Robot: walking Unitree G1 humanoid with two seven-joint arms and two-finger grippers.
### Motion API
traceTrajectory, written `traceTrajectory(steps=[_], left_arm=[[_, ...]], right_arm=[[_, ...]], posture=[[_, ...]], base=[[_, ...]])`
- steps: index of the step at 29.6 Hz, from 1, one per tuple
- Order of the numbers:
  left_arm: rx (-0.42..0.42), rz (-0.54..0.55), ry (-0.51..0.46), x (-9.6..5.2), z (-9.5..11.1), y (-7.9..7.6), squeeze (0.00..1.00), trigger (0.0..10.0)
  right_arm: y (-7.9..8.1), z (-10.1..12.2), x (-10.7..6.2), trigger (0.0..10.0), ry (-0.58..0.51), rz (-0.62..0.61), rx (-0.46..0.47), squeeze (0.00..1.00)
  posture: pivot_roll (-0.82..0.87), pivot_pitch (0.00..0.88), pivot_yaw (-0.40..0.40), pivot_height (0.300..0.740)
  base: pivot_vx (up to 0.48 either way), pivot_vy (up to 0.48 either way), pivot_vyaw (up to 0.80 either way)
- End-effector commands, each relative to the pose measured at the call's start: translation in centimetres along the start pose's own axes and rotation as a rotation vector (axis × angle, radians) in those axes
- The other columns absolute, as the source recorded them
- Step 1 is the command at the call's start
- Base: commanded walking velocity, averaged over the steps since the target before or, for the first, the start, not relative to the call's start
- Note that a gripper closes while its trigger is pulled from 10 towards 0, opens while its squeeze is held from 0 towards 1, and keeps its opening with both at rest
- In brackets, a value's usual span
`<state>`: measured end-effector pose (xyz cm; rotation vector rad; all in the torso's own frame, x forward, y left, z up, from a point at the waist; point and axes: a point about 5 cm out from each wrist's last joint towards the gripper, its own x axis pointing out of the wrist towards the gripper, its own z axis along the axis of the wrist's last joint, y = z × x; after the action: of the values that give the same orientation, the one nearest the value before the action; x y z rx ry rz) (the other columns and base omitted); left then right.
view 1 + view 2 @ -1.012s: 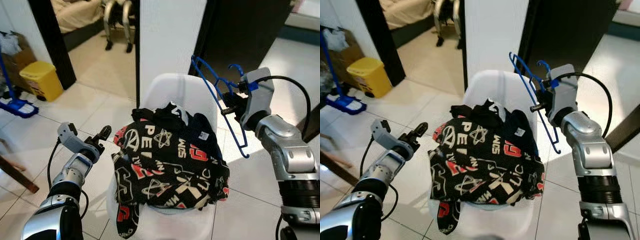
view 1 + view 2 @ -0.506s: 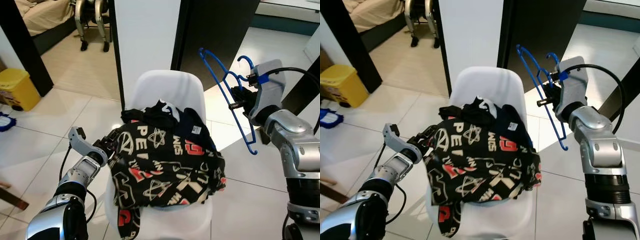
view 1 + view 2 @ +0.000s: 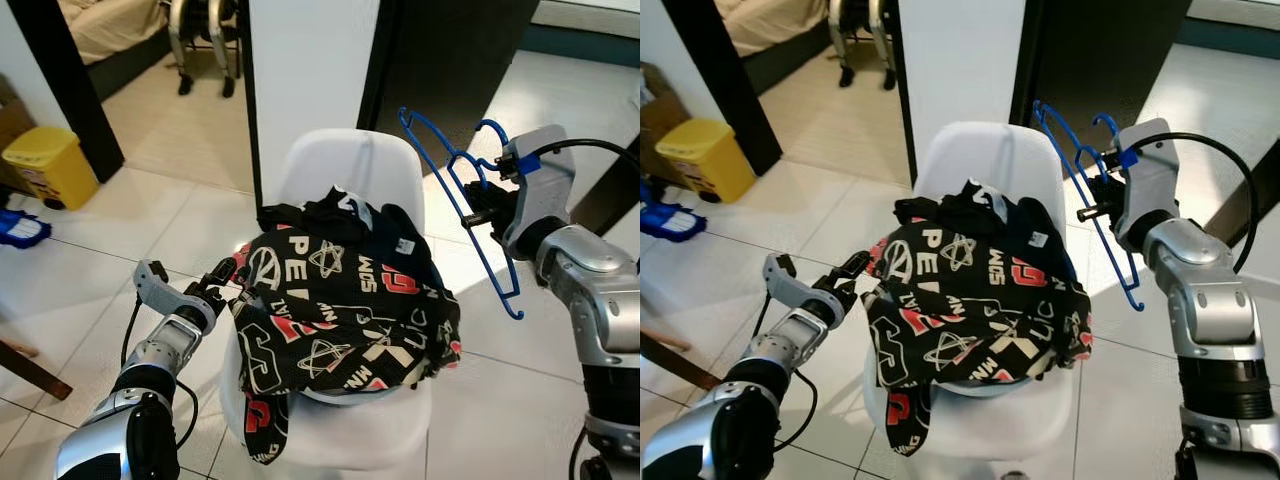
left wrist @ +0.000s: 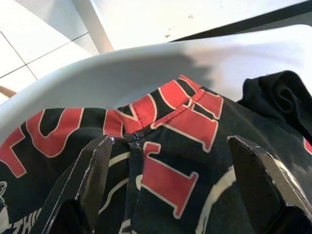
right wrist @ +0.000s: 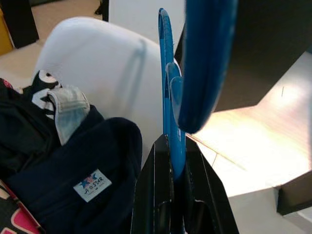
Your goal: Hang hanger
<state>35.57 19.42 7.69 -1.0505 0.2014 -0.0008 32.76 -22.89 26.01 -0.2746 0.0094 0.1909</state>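
Beside the chair, right gripper pinches the hanger; spread left gripper must next take the shirt.

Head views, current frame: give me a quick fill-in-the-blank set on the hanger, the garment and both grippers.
1. The right gripper is shut on a thin plastic hanger whose colour is ____.
2. The black, red and white printed garment lies heaped on a moulded plastic ____ that is white.
3. The left gripper, its fingers open, sits at the garment's edge on the robot's ____ side.
4. The small bin on the tiled floor is ____.

Missing words: blue; chair; left; yellow
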Motion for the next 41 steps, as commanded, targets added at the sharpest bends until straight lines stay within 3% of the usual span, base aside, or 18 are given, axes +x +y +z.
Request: traceTrajectory(steps=[1, 12, 24, 25, 26, 27, 28, 29, 31, 41], left_arm=[[-0.035, 0.011, 0.004, 0.0, -0.5, 0.1, 0.00, 10.0], [-0.046, 0.002, -0.053, 0.4, 1.3, -0.6, 0.00, 10.0], [-0.093, -0.101, -0.006, 1.2, 1.1, -2.6, 0.00, 10.0], [-0.098, -0.140, 0.013, 1.3, 0.8, -3.2, 0.00, 9.3], [-0.101, -0.171, 0.031, 1.5, 0.6, -3.7, 0.00, 7.4], [-0.103, -0.189, 0.041, 1.6, 0.5, -4.0, 0.00, 7.4], [-0.103, -0.203, 0.048, 1.6, 0.4, -4.2, 0.00, 3.2], [-0.103, -0.203, 0.048, 1.6, 0.4, -4.2, 0.00, 3.2], [-0.104, -0.212, 0.051, 1.7, 0.3, -4.4, 0.00, 0.2], [-0.113, -0.237, 0.033, 1.8, 0.8, -4.7, 0.00, 0.0]], right_arm=[[-0.1, 0.4, -0.5, 10.0, -0.009, 0.011, 0.000, 0.00], [-0.1, 0.7, -1.6, 10.0, 0.017, 0.034, -0.005, 0.00], [-0.1, 1.6, -2.4, 10.0, 0.025, 0.049, -0.008, 0.00], [0.0, 1.8, -2.5, 10.0, 0.024, 0.053, -0.008, 0.00], [0.0, 2.0, -2.5, 10.0, 0.023, 0.057, -0.008, 0.00], [0.0, 2.1, -2.6, 10.0, 0.022, 0.059, -0.008, 0.00], [0.1, 2.2, -2.6, 10.0, 0.022, 0.060, -0.007, 0.00], [0.1, 2.2, -2.6, 10.0, 0.022, 0.060, -0.007, 0.00], [0.1, 2.3, -2.6, 10.0, 0.021, 0.059, -0.007, 0.00], [0.1, 2.6, -2.5, 10.0, 0.017, 0.050, -0.003, 0.00]], posture=[[-0.17, 0.270, -0.060, 0.740], [-0.21, 0.342, -0.078, 0.740], [-0.24, 0.374, -0.085, 0.740], [-0.24, 0.379, -0.085, 0.740], [-0.25, 0.379, -0.083, 0.740], [-0.25, 0.379, -0.083, 0.740], [-0.25, 0.379, -0.082, 0.740], [-0.25, 0.379, -0.082, 0.740], [-0.25, 0.379, -0.082, 0.740], [-0.24, 0.358, -0.071, 0.740]], base=[[0.000, 0.000, 0.00], [0.000, 0.000, 0.00], [0.000, 0.000, 0.00], [0.000, 0.000, 0.00], [0.000, 0.000, 0.00], [0.000, 0.000, 0.00], [0.000, 0.000, 0.00], [0.000, 0.000, 0.00], [0.000, 0.000, 0.00], [0.000, 0.000, 0.00]])
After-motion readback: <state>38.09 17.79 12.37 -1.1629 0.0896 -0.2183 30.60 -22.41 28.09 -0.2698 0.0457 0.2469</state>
